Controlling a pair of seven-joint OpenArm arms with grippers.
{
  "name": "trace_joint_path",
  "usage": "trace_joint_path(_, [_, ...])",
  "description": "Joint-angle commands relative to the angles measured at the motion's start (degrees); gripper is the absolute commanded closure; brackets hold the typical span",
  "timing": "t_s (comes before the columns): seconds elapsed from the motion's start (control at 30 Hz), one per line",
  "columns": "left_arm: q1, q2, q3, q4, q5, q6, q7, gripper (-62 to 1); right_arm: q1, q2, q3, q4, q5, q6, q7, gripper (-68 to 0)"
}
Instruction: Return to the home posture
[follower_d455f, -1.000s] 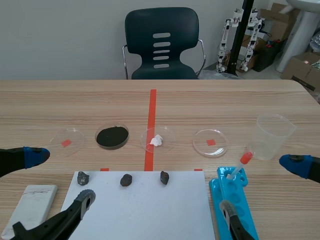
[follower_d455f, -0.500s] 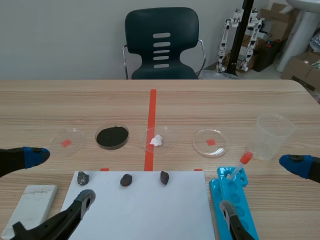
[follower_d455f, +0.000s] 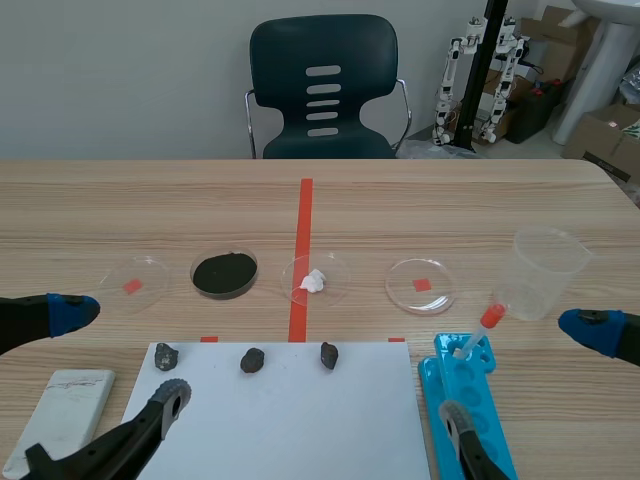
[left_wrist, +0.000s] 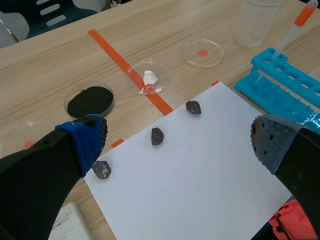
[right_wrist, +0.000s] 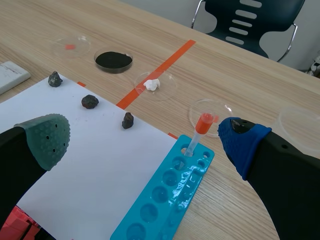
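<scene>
At the near left corner of the wooden table lies one flat grey-white block. Just beside it the left gripper hangs low, its arm coming in from the left. Its two fingers are spread wide with nothing between them. The blue-padded one is level with the row of dishes, and the grey-padded one is over the near left corner of the one white sheet of paper.

Three dark stones sit in a row along the sheet's far edge: the left stone, the middle stone and the right stone. In the left wrist view all three lie ahead of that gripper, between its spread fingers.

Beyond the sheet, four clear round dishes line up. The first dish shows a red square, the second dish black powder, the third dish a white lump on the tape line, and the fourth dish another red square.

Right of the sheet lies one blue rack. One dropper with an orange-red bulb stands tilted in its far end. One clear beaker stands just beyond.

The right gripper also hangs low, its fingers wide apart and holding nothing. Its grey pad is over the rack's near end, and its blue pad is out near the beaker. One dark chair stands behind the table.
</scene>
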Motion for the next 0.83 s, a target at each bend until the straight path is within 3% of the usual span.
trace_joint_path(0.0, [-0.02, 0.13, -0.11, 0.61, -0.5, -0.09, -0.83, -60.7, 0.02, 0.31, 0.33, 0.61, 0.46, -0.17, 0.85, -62.3])
trace_joint_path(0.8, [-0.02, 0.13, -0.11, 0.61, -0.5, -0.09, -0.83, -60.7, 0.02, 0.31, 0.33, 0.61, 0.46, -0.17, 0.85, -62.3])
